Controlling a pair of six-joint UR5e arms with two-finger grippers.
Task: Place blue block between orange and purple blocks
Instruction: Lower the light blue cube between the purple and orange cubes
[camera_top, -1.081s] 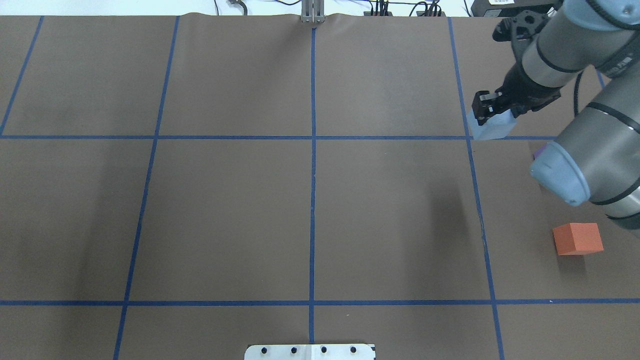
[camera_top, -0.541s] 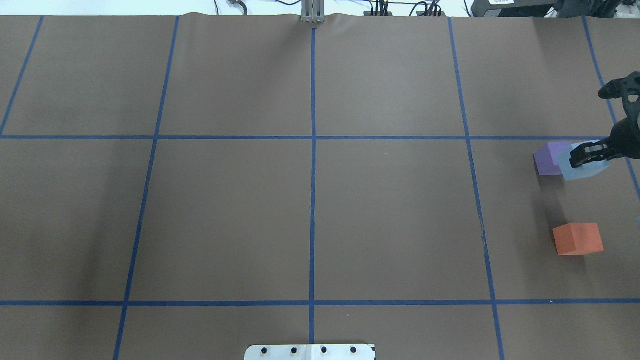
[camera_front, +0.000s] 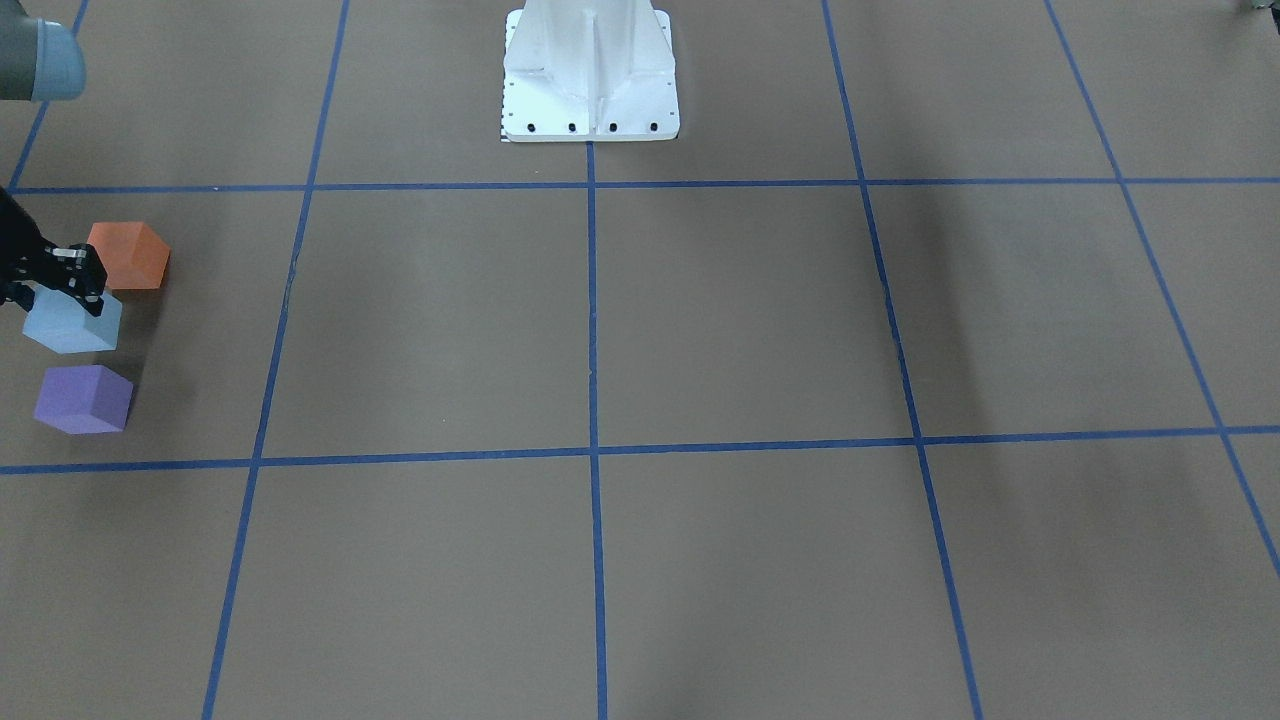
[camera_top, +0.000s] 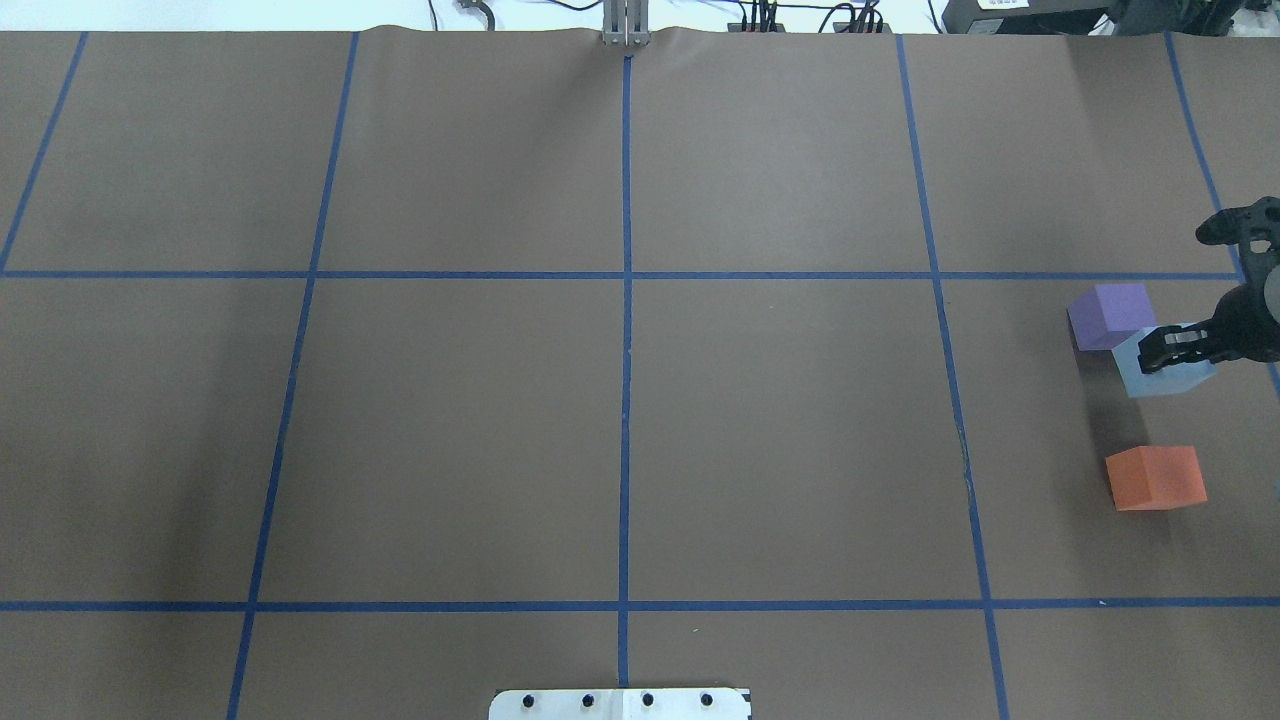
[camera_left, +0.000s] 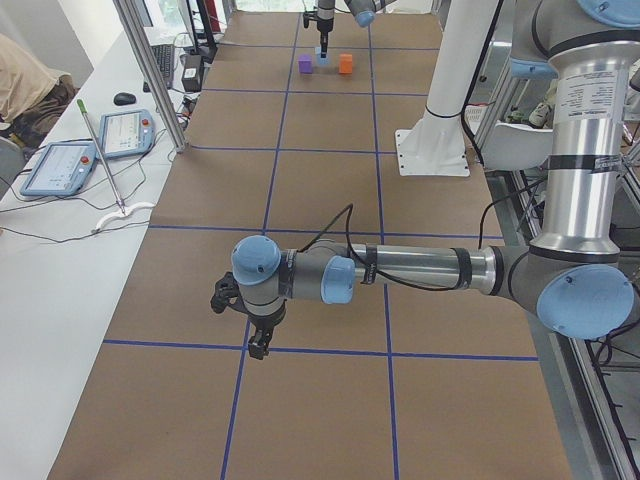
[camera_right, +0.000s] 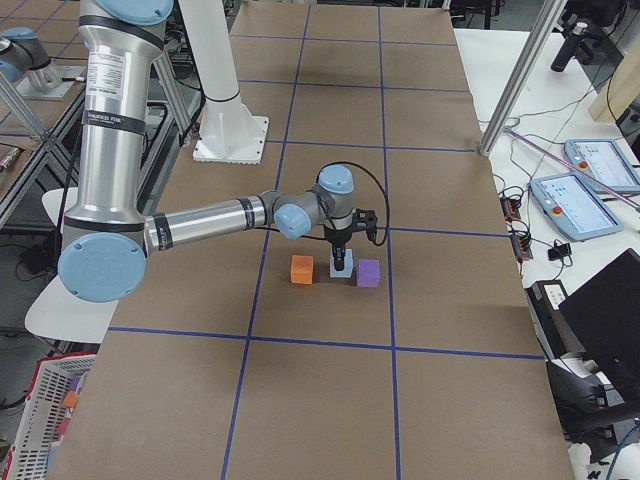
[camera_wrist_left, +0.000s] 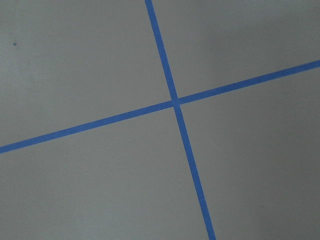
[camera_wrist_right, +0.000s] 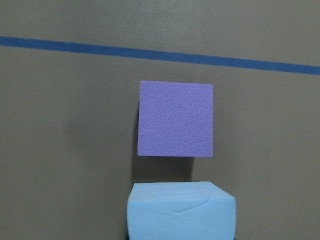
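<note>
My right gripper (camera_top: 1168, 352) is shut on the light blue block (camera_top: 1160, 375) and holds it from above, low over the table. The block sits between the purple block (camera_top: 1108, 315) and the orange block (camera_top: 1155, 478), closer to the purple one. The front view shows the same row: orange (camera_front: 130, 255), blue (camera_front: 72, 322), purple (camera_front: 83, 398). The right wrist view shows the blue block (camera_wrist_right: 181, 210) just short of the purple block (camera_wrist_right: 176, 119). I cannot tell whether it touches the table. My left gripper (camera_left: 257, 345) hangs over the table far away, and I cannot tell its state.
Brown table cover with a blue tape grid (camera_top: 626, 275). The white robot base (camera_front: 590, 70) stands at mid-table. The left wrist view shows only a tape crossing (camera_wrist_left: 175, 102). Tablets and cables (camera_left: 60, 165) lie beyond the table's far edge.
My right gripper carried the blue block from the far grid line to the right and toward the robot, past the purple block, to the gap between purple and orange.
</note>
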